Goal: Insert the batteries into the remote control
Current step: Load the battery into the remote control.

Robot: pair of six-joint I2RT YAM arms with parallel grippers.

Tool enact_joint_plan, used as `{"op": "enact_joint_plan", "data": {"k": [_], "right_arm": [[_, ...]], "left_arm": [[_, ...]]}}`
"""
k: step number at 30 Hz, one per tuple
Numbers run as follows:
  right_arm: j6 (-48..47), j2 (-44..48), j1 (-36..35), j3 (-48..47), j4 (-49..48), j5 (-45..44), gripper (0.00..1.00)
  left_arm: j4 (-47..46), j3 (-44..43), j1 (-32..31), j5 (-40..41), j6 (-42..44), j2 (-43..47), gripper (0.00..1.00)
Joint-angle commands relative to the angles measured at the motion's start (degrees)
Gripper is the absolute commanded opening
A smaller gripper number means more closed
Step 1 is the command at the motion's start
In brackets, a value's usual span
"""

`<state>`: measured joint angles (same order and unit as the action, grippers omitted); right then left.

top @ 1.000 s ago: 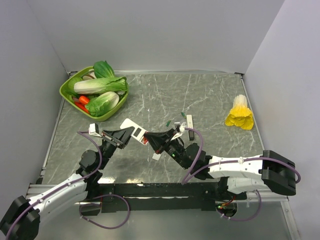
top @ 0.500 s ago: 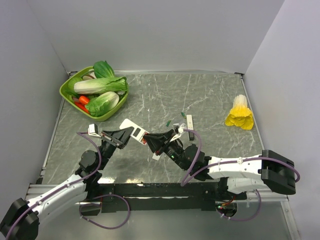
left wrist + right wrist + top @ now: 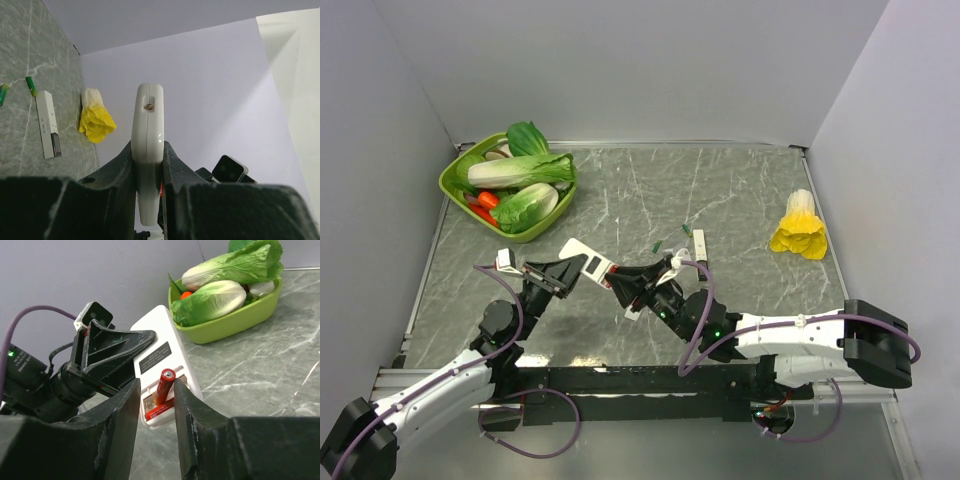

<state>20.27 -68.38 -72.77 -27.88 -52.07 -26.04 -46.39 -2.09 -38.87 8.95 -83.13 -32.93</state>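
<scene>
Item count:
- Claws: two. The left claw [image 3: 148, 156] is pressed together on the remote control [image 3: 148, 112], one finger on each broad face. The right claw [image 3: 156, 390] is spread.
- Remote control: one. It is held off the tabletop [image 3: 740, 190] in the left claw, directly ahead of the right claw, with its open compartment facing the right claw.
- Batteries: two, both orange-red. The tilted battery [image 3: 165, 384] stands between the right claw's fingers [image 3: 120, 430] with its lower end in the compartment. The flat battery [image 3: 160, 411] lies across the compartment below it.
- Green pieces: two [image 3: 31, 86], on the tabletop beyond the right claw.
- White-and-black bar [image 3: 49, 125]: one, just beside the green pieces.
- Green basket [image 3: 235, 322] of leafy vegetables: one, beyond the left claw.
- Yellow-and-white vegetable [image 3: 800, 228]: one, well apart from both claws.

Limits of view:
- The left wrist view shows the remote control edge-on only, and its lower end shows between the fingers.
- Whether the tilted battery touches a right claw finger cannot be told.
- From above, the batteries appear only as red specks.
</scene>
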Motion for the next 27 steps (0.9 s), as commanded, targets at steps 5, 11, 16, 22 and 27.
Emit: {"op": "enact_joint_plan", "data": {"k": [5,11,16,22,27], "right_arm": [[-2.1,-0.2,-0.3,-3.0,6.8,-3.7,0.47],[-3.0,-0.3,-0.2,-4.8,10.8,-5.0,0.52],[-3.8,-0.7,-0.3,-6.1,13.2,-5.4,0.59],[-4.5,-0.9,-0.2,-8.2,17.0,-6.1,0.68],[-5.6,-0.9,-0.2,-9.8,19.3,-6.7,0.76]], "left_arm": [[-6.7,4.8,-0.2,-0.4,-0.8,0.8,0.02],[-6.7,5.2,-0.2,-0.6,-1.0,1.2,0.02],[-6.5,5.3,-0.2,-0.6,-0.9,1.7,0.01],[-7.0,5.6,-0.2,-0.7,-1.2,1.7,0.02],[-7.2,5.7,-0.2,-0.8,-1.3,1.7,0.01]]}}
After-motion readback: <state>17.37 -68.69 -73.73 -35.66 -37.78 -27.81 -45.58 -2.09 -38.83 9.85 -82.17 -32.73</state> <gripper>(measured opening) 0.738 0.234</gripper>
